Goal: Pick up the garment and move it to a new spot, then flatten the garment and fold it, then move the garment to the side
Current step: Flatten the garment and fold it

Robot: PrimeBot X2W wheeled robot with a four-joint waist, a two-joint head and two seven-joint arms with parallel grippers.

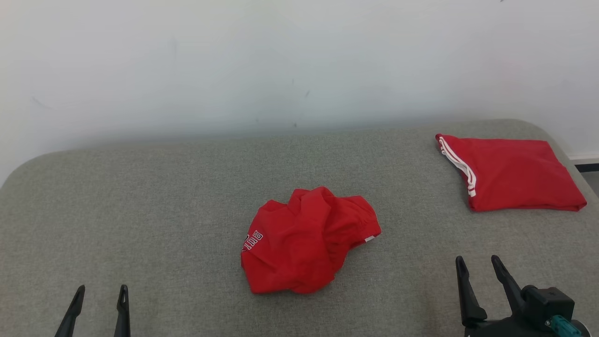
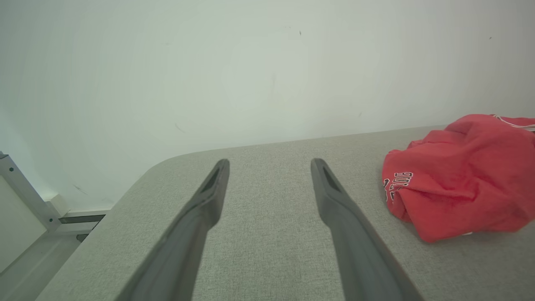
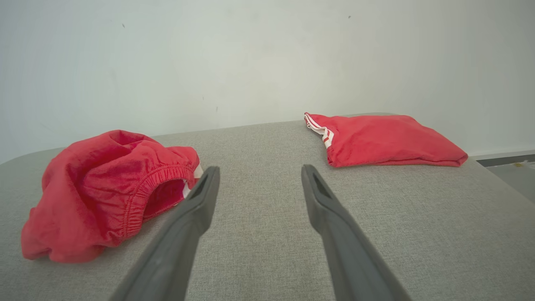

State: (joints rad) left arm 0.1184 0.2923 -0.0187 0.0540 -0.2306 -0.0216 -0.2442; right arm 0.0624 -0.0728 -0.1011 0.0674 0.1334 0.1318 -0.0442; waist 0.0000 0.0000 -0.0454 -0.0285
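A crumpled red garment (image 1: pixel 306 238) with white lettering and an elastic waistband lies bunched in the middle of the grey padded surface (image 1: pixel 164 201). It sits at the right in the left wrist view (image 2: pixel 455 175) and at the left in the right wrist view (image 3: pixel 104 188). My left gripper (image 1: pixel 102 292) stands open at the lower left, well apart from the garment, nothing between its fingers (image 2: pixel 209 196). At the lower right my right gripper (image 1: pixel 478 263) is open too, empty, well to the right of the garment; its fingers hang above bare surface.
A second red garment (image 1: pixel 510 173) with white stripes lies folded at the back right corner (image 3: pixel 384 140). A white wall (image 1: pixel 281 61) rises behind the surface. The surface's rounded edges drop off at left and right; a metal frame (image 2: pixel 25 192) stands beyond the left edge.
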